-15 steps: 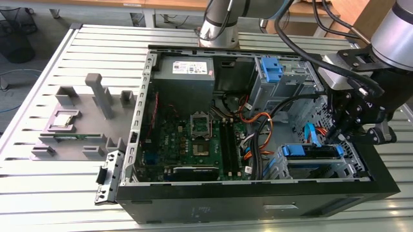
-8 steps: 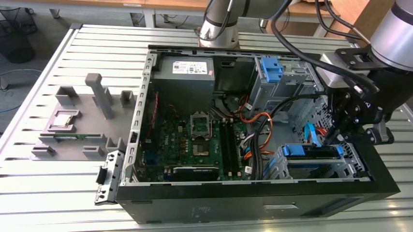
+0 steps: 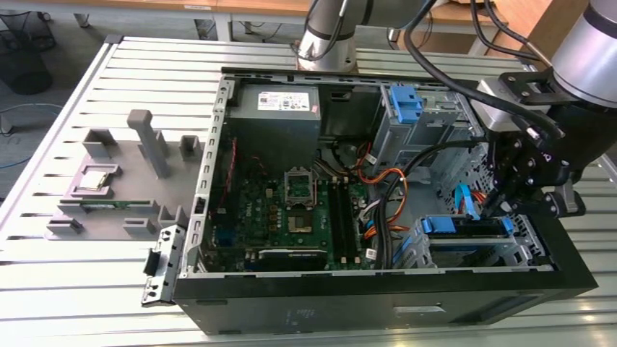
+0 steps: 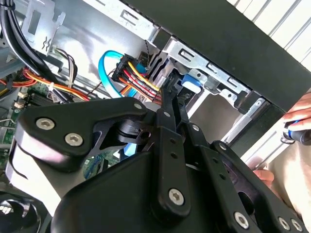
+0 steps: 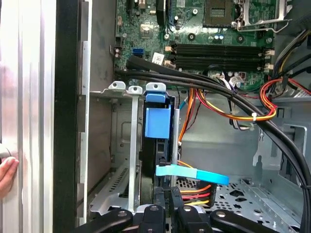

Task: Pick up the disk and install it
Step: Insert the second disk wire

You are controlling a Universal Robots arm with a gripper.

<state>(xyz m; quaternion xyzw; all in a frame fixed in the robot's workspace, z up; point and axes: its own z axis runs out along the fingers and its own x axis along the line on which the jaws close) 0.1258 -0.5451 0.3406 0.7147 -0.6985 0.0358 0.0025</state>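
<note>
Here the disk (image 5: 156,145) sits bay-seated beside the hand (image 5: 170,196).

Disk (image 5: 156,145) seated upright in drive cage (image 5: 121,145).

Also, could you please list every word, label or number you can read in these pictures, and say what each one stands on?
None can be read.
White sticker on the grey power supply box: print too small.
Markings on the motherboard: too small.
Marks on the black case front: too faint.
The disk, standing in its drive cage just beyond the tool, shows its blue bracket edge, with no legible label.
</note>
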